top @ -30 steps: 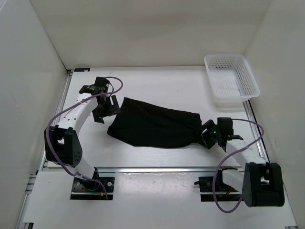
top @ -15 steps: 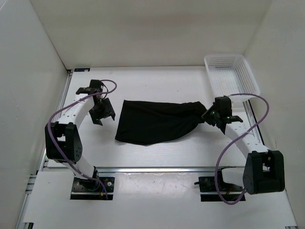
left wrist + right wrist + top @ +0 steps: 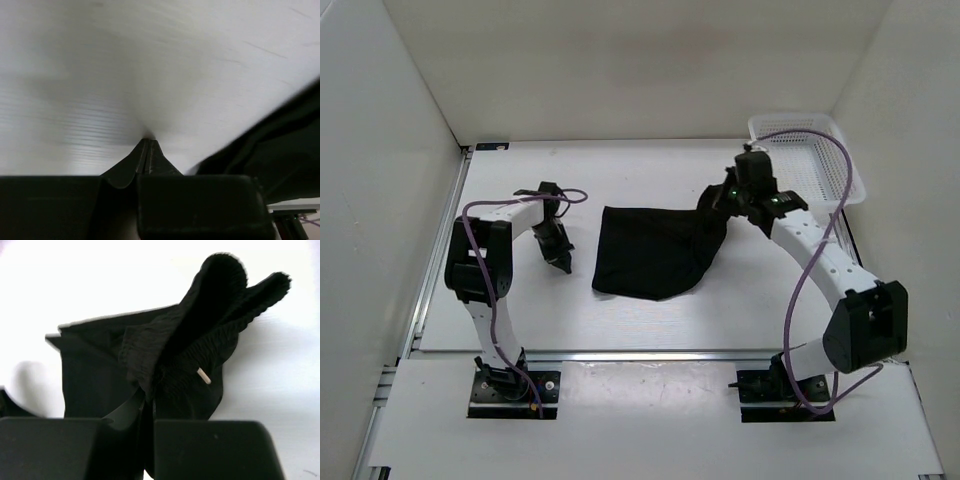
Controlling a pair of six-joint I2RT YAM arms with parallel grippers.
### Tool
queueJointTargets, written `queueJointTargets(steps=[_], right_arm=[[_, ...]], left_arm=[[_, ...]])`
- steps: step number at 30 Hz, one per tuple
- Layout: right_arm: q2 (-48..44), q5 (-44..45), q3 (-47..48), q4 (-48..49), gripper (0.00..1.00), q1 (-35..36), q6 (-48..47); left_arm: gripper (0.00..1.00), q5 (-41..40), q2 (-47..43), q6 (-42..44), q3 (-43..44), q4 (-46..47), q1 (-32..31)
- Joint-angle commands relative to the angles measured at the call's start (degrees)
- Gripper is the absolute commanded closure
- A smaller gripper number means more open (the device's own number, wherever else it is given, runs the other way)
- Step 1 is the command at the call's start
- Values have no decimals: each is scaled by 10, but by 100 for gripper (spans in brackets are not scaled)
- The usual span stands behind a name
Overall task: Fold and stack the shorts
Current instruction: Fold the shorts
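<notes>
The black shorts (image 3: 650, 255) lie bunched in the middle of the table, their right end lifted off the surface. My right gripper (image 3: 714, 207) is shut on that raised end. The right wrist view shows its jaws (image 3: 150, 401) pinching the gathered waistband (image 3: 210, 300), with a white drawstring tip (image 3: 203, 375) hanging beside them. My left gripper (image 3: 564, 262) points down at the table a short way left of the shorts, apart from them. In the left wrist view its tips (image 3: 147, 143) are pressed together with nothing between them, and the shorts (image 3: 285, 140) show at the right edge.
A white mesh basket (image 3: 807, 160) stands at the back right corner, just behind my right arm. White walls enclose the table on the left, back and right. A metal rail runs along the near edge by the arm bases.
My right gripper closed on the waistband end and carried it up, back and left, shortening the shorts. My left gripper shut empty and dropped toward the table left of the cloth.
</notes>
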Motion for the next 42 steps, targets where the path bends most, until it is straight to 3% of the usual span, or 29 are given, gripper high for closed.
queueJointTargets(steps=[1, 9, 18, 31, 32, 33, 34, 37, 42], right_arm=[[28, 40, 77, -33, 100, 71, -33], [148, 84, 192, -76, 100, 223, -58], [320, 109, 354, -106, 100, 334, -76], [367, 74, 404, -106, 99, 347, -54], [361, 64, 404, -99, 90, 347, -54], [361, 45, 397, -92, 76, 347, -60], [351, 26, 391, -86, 45, 347, -66], [312, 17, 355, -86, 15, 358, -74], [171, 50, 235, -46, 7, 358, -63]], left_arm=[[90, 27, 6, -11, 33, 25, -30], [90, 37, 35, -22, 39, 31, -54], [90, 31, 35, -22, 39, 31, -54], [90, 13, 13, -33, 21, 17, -49], [75, 13, 13, -33, 27, 10, -41], [69, 13, 13, -33, 27, 2, -29], [64, 3, 13, -33, 41, -6, -21], [46, -16, -6, -25, 77, -38, 17], [45, -49, -38, -8, 180, -102, 47]])
